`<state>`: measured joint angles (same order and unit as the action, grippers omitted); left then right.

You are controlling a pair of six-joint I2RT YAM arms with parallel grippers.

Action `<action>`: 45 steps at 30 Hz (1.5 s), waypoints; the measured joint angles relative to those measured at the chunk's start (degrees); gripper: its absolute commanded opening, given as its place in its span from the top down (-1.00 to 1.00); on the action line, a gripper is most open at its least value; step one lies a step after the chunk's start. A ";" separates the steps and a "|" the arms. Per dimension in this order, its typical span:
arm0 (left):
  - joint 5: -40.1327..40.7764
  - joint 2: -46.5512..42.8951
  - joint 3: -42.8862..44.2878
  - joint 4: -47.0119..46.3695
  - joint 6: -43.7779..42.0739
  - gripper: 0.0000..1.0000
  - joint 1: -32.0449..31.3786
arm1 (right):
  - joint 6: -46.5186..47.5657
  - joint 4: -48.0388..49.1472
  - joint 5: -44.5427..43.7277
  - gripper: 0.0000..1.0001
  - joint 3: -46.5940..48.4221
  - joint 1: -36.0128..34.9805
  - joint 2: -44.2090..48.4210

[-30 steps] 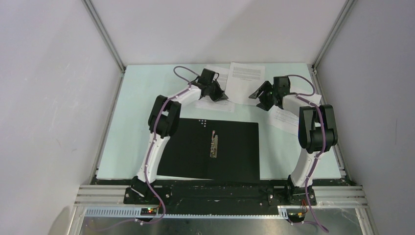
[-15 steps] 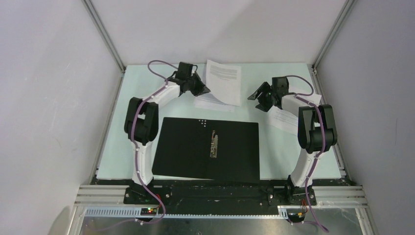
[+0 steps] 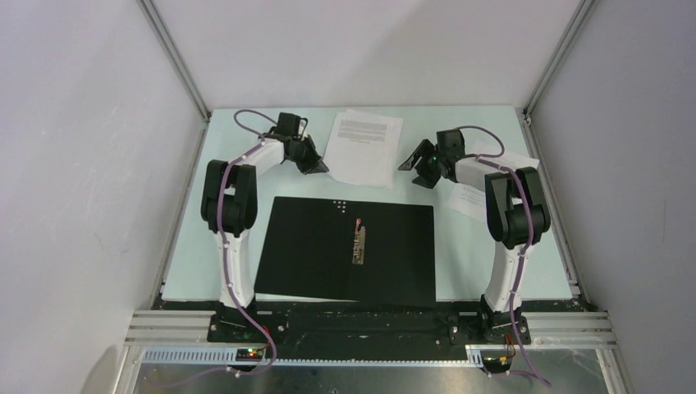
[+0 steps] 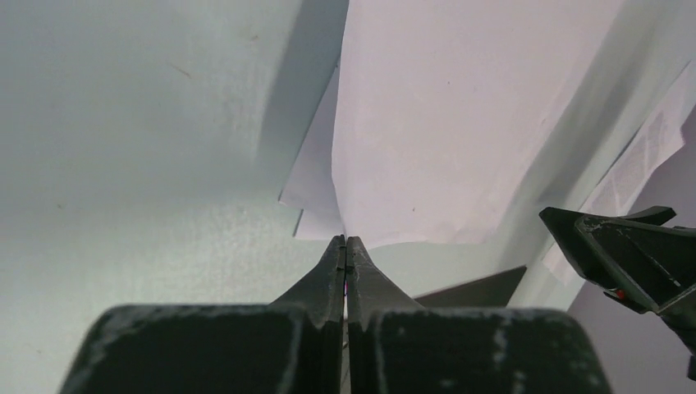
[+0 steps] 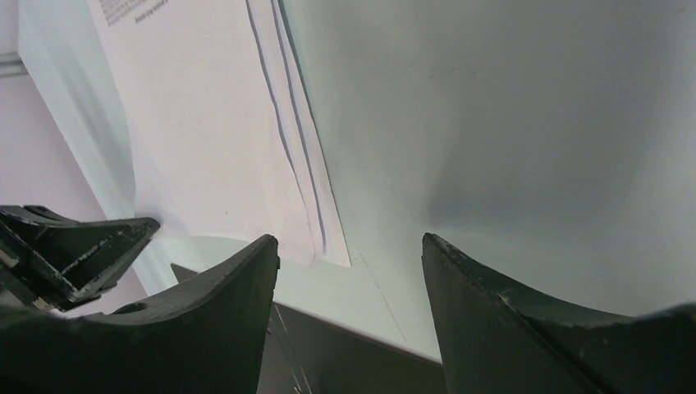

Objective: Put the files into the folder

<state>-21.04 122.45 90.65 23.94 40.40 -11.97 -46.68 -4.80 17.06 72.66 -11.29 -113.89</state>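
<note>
Files (image 3: 363,146), corner pinched in left gripper (image 4: 345,240), right gripper (image 5: 349,242) nearby

Files (image 3: 364,148) behind folder (image 3: 312,254), on table (image 3: 480,263)

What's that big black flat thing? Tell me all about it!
That is the folder, opened out flat with its black inside facing up. A metal clip runs down its middle, and a few white dots sit near its far edge. It lies on the green table, between the two arms. Nothing lies on it; only the table touches it.
</note>
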 measured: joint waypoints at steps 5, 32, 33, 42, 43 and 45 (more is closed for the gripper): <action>-0.35 2.12 3.08 2.93 -3.78 0.18 0.20 | 0.00 -0.04 0.28 -0.41 0.85 -1.42 -1.42; 9.94 10.05 18.36 5.73 -9.38 -0.37 0.07 | -0.17 1.90 -3.37 -0.58 7.15 -4.74 -6.34; 9.97 11.23 18.36 5.95 -9.38 -0.37 0.00 | -0.07 1.57 -4.39 -0.59 7.58 -5.25 -6.45; 9.92 12.28 18.97 5.35 -8.70 -0.27 -1.86 | -0.22 1.27 -5.97 -0.60 11.93 -7.54 -9.51; 9.88 12.31 18.97 5.38 -8.39 -0.26 -2.19 | -0.26 1.29 -5.60 -0.60 12.44 -7.74 -9.90; 9.64 12.37 18.97 5.38 -7.91 -0.22 -2.75 | -0.72 1.77 -4.66 -0.60 13.07 -7.74 -10.54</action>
<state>-11.40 134.82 109.62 29.32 32.49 -14.72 -47.40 -3.03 12.40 85.73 -19.03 -124.42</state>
